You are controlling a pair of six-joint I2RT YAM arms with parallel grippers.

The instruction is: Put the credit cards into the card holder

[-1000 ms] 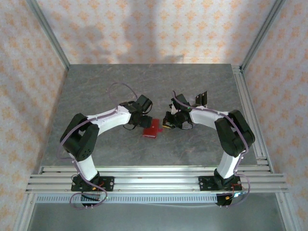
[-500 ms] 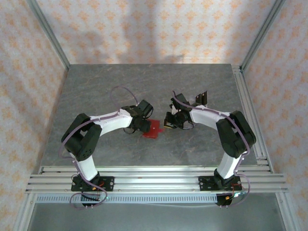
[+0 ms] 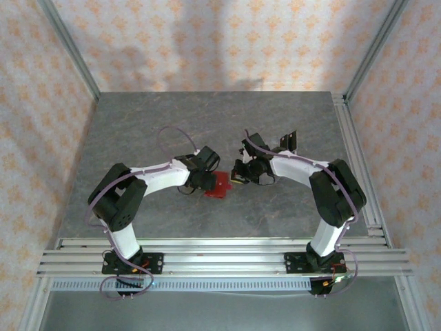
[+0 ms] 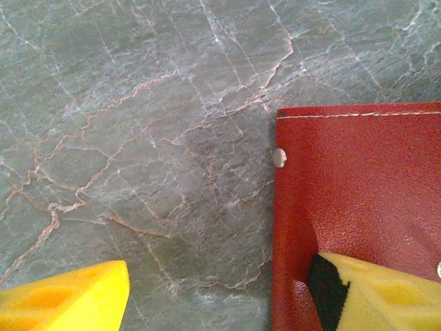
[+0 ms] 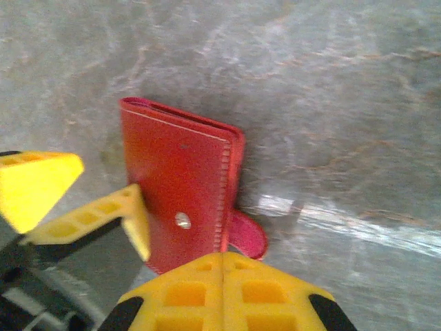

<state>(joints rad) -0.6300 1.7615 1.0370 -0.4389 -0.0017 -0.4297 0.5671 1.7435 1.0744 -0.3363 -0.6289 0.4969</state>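
Observation:
The red card holder (image 3: 220,185) lies folded shut on the grey table between the two arms. My left gripper (image 4: 220,296) is open and straddles the holder's left edge (image 4: 358,186). One yellow finger (image 4: 386,293) rests on the red cover and the other (image 4: 65,300) is over bare table. My right gripper (image 5: 222,265) is shut, its tips at the holder's near edge (image 5: 182,179) beside the snap tab (image 5: 248,234); nothing shows between them. Something dark and flat, likely the credit cards (image 3: 289,140), lies behind the right arm.
The marble-patterned tabletop (image 3: 207,117) is bare toward the back and the left. Patterned walls with metal corner posts (image 3: 69,48) enclose it. Aluminium rails (image 3: 220,252) run along the near edge and another rail (image 3: 355,158) runs down the right side.
My left gripper has come down onto the card holder's left part. The right gripper has shifted slightly left, staying shut. The holder has barely moved.

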